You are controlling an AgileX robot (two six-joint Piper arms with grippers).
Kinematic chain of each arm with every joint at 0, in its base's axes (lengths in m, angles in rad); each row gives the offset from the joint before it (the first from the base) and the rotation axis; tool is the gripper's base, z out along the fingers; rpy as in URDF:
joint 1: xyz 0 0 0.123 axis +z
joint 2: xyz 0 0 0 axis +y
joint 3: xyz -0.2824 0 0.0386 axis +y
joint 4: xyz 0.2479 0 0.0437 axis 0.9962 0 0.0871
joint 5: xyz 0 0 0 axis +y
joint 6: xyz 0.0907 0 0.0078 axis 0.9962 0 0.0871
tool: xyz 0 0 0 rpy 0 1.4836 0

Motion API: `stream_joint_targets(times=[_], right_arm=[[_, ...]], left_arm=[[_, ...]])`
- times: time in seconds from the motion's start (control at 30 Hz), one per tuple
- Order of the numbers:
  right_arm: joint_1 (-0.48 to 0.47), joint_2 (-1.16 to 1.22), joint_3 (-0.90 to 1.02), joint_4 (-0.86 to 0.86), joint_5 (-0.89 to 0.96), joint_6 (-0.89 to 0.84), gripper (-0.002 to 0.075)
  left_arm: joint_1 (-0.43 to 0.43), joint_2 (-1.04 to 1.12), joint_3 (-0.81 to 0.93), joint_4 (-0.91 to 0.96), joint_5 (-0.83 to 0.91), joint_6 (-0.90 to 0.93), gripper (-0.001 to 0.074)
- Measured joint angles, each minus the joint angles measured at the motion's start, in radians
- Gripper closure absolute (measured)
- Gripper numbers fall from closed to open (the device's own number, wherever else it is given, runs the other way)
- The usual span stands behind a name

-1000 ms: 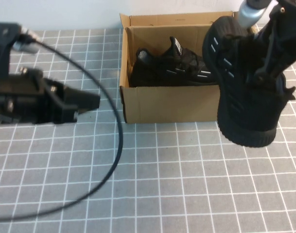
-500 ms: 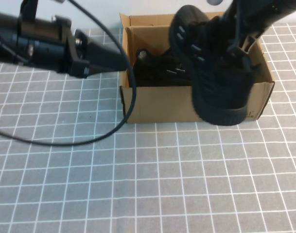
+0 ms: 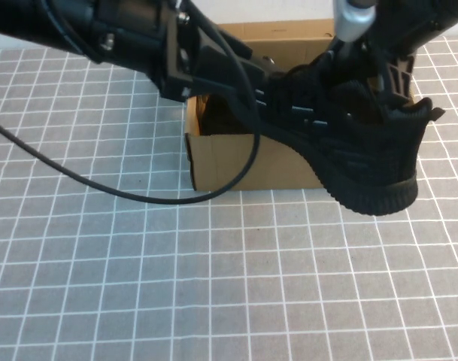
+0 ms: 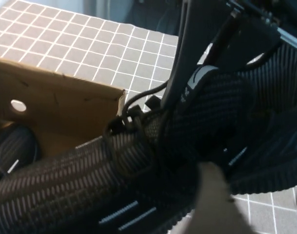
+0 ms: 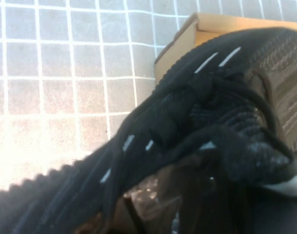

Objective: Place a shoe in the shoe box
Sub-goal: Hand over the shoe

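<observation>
My right gripper [image 3: 371,68] is shut on the black knit shoe [image 3: 349,143] at its collar and holds it in the air, tilted. The toe points left over the open brown shoe box [image 3: 229,162]; the heel hangs past the box's front right corner. My left gripper [image 3: 251,75] reaches in from the upper left and meets the toe over the box. The left wrist view shows the held shoe [image 4: 89,180] close up, the box wall [image 4: 65,107], and part of a second black shoe [image 4: 14,151] lying inside. The right wrist view shows the shoe's laces [image 5: 187,112] and a box corner [image 5: 207,24].
The box stands at the back of a grey table with a white grid [image 3: 213,286]. The left arm's black cable [image 3: 138,192] loops across the table in front of the box's left end.
My left arm has swung right from the table's left side to the box and the shoe's toe. My right gripper has turned the shoe from hanging upright to lying across the box.
</observation>
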Motion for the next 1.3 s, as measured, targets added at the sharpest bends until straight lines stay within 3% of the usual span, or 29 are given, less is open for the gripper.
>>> stream_joint_targets(times=[0.07, 0.23, 0.83, 1.3], right_arm=[[-0.013, 0.000, -0.002, 0.015, 0.010, -0.030, 0.0712], [-0.025, 0.000, -0.002, 0.038, 0.014, -0.078, 0.0712], [-0.025, 0.000, -0.002, 0.072, 0.014, -0.158, 0.0713], [-0.025, 0.000, -0.002, 0.068, 0.014, -0.194, 0.0713]], left_arm=[[-0.013, 0.017, -0.013, 0.002, 0.000, 0.000, 0.0340], [-0.038, 0.060, -0.038, 0.004, 0.000, 0.025, 0.0283], [-0.130, 0.238, -0.269, 0.057, 0.002, 0.067, 0.0274], [-0.130, 0.277, -0.276, 0.114, 0.004, 0.135, 0.0272]])
